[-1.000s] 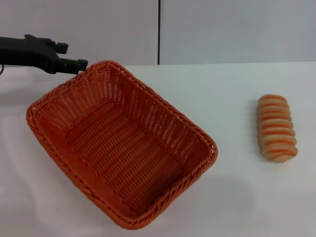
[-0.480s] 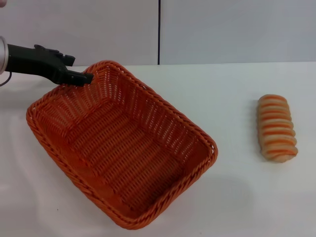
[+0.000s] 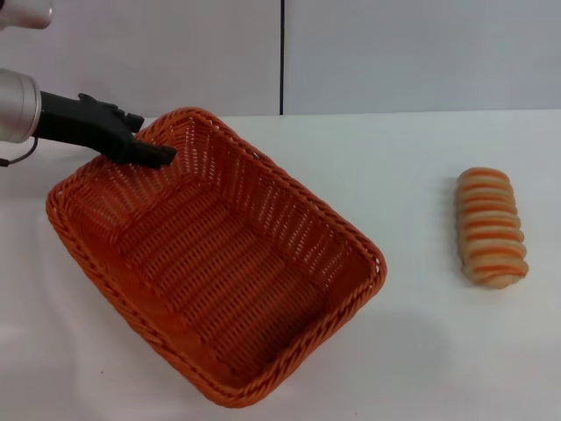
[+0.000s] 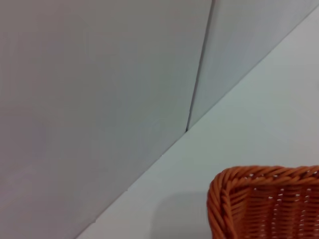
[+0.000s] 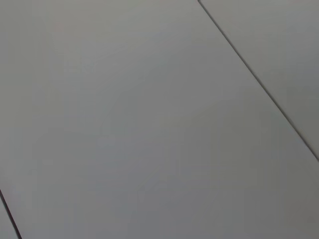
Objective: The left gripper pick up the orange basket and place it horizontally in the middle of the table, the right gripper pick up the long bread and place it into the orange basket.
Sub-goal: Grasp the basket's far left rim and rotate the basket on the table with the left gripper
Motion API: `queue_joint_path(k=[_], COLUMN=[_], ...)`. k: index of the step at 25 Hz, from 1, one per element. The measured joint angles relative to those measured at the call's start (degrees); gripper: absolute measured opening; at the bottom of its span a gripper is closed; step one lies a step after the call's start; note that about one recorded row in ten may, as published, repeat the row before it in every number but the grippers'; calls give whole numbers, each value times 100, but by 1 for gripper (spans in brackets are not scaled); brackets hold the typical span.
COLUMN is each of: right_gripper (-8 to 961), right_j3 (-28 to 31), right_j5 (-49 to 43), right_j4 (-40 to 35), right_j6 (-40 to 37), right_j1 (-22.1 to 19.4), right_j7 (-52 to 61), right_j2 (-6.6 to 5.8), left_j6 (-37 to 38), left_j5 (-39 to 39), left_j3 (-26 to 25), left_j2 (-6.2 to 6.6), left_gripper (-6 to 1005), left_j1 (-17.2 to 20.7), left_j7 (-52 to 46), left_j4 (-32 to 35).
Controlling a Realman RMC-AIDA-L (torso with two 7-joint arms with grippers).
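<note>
The orange basket (image 3: 347,235) lies skewed on the white table (image 3: 403,158), left of centre in the head view, and holds nothing. My left gripper (image 3: 158,154) reaches in from the far left on its silver-grey arm, its black tip over the basket's far left corner, just inside the braided rim. One corner of the basket (image 4: 264,204) shows in the left wrist view. The long bread (image 3: 491,226), tan with orange stripes, rests on the table at the right, well apart from the basket. My right gripper is out of view.
A grey wall with a dark vertical seam (image 3: 281,57) stands behind the table. The right wrist view shows only grey panels. Bare tabletop lies between the basket and the bread.
My left gripper has moved right and down, from beside the basket's far corner to over its rim. Basket and bread have not moved.
</note>
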Motion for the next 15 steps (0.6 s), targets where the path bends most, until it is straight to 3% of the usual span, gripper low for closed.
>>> queue_joint_path(k=[15], right_gripper=[758], right_j3=[3], right_j5=[0], right_j4=[0], right_j6=[88], right_j1=[-24], right_j7=[-4], right_j2=[-26], left_j6=[-138], left_j5=[160], left_j3=[178], left_j2=[-13], left_gripper=[772], left_j1=[-9], left_j7=[-141], left_j4=[-57])
